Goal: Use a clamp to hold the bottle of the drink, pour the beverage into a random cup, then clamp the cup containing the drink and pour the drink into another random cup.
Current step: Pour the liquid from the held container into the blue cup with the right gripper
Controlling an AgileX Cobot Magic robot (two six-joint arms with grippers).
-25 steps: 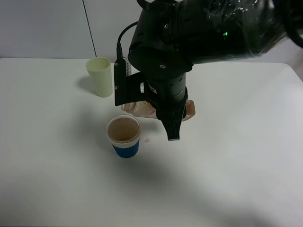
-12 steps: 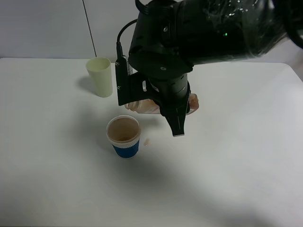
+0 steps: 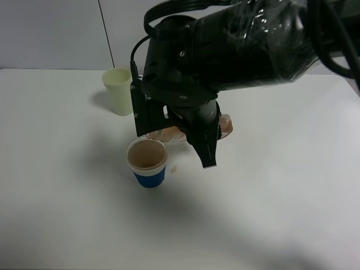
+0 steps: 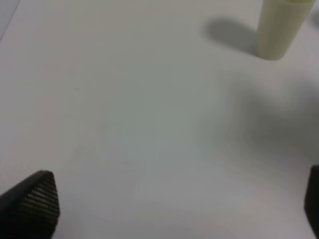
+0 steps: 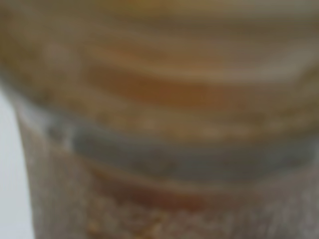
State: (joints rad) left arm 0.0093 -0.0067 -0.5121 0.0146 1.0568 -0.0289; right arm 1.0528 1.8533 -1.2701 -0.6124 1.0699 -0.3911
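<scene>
right gripper [image 3: 206, 153]: clamped on the bottle [image 3: 169, 134], tipped on its side | blue-banded cup [image 3: 148, 163]: upright on the table [image 3: 281, 197], brownish inside, just in front of the bottle | yellow-green tumbler [image 3: 118, 90]: upright, further back | left gripper [image 4: 174, 205]: jaws wide apart, holding nothing

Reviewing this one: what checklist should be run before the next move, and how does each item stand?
1. Right jaws shut on the bottle: ok.
2. Bottle mouth over the blue-banded cup: cannot tell, the arm hides it.
3. Blue-banded cup upright, brown drink inside: ok.
4. Table dry: not ok, small spot beside that cup.
5. Tumbler upright, apart from the cup: ok.
6. Left jaws open, empty: ok.
</scene>
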